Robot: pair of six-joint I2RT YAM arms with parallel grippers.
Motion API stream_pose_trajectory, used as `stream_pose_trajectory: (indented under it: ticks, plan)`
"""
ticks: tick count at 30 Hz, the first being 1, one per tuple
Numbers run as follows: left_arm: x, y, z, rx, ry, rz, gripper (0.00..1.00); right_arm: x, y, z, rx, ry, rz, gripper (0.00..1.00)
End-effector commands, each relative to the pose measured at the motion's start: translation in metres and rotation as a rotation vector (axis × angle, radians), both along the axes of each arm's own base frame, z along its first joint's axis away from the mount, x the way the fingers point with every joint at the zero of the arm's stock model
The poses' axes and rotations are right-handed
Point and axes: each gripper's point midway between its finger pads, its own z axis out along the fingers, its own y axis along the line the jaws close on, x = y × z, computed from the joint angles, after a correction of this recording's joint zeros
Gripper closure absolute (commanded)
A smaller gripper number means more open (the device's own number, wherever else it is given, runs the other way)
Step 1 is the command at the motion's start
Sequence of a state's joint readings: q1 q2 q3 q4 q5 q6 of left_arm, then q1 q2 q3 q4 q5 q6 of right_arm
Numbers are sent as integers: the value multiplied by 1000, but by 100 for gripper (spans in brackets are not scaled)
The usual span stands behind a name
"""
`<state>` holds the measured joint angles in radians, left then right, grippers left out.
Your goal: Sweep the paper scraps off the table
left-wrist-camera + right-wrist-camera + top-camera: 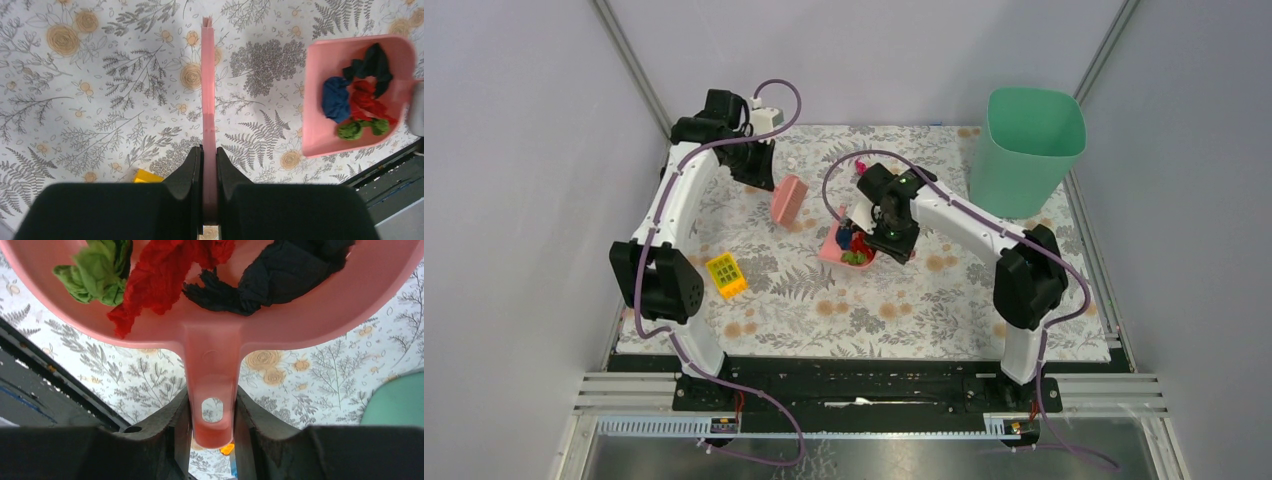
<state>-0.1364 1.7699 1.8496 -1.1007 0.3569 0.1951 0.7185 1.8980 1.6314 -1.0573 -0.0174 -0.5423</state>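
My right gripper (212, 396) is shut on the handle of a pink dustpan (305, 322), which it holds over the middle of the table (904, 300). Paper scraps lie in the pan: a red wad (165, 275), a green one (97, 270) and a dark one (280, 275). The left wrist view also shows a blue wad (336, 99) in the dustpan (320, 65). My left gripper (209, 150) is shut on a flat pink brush (209, 90), seen edge-on. In the top view that brush (789, 200) hangs to the left of the dustpan (836, 250), apart from it.
A tall green bin (1029, 150) stands at the back right, and its rim (397, 400) shows in the right wrist view. A yellow studded brick (727, 275) lies near the left arm. A black rail (854, 365) runs along the table's near edge.
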Motion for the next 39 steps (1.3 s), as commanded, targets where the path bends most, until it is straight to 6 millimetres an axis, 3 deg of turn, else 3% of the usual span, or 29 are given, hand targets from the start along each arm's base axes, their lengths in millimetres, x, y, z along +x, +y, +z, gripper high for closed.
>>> stream_pose_trajectory:
  ticks: [1,9,14,19,24,31,39]
  plan:
    - [3,10,3,30,-48,14,100,-10,-13,40,4,-31,35,100]
    - [-11,11,-17,21,19,11,100,-13,-30,79,24,-36,16,100]
    - [-10,11,-19,21,26,16,100,-8,-38,104,50,-3,-34,100]
    - [-10,12,-22,22,36,29,100,15,-54,129,61,-66,-77,100]
    - [-10,11,-26,14,48,32,100,35,-80,132,35,-98,-130,100]
    - [-9,7,-29,-3,62,23,100,62,-102,151,63,-175,-198,100]
    - [-4,3,-30,-24,77,17,100,94,-146,174,54,-289,-329,100]
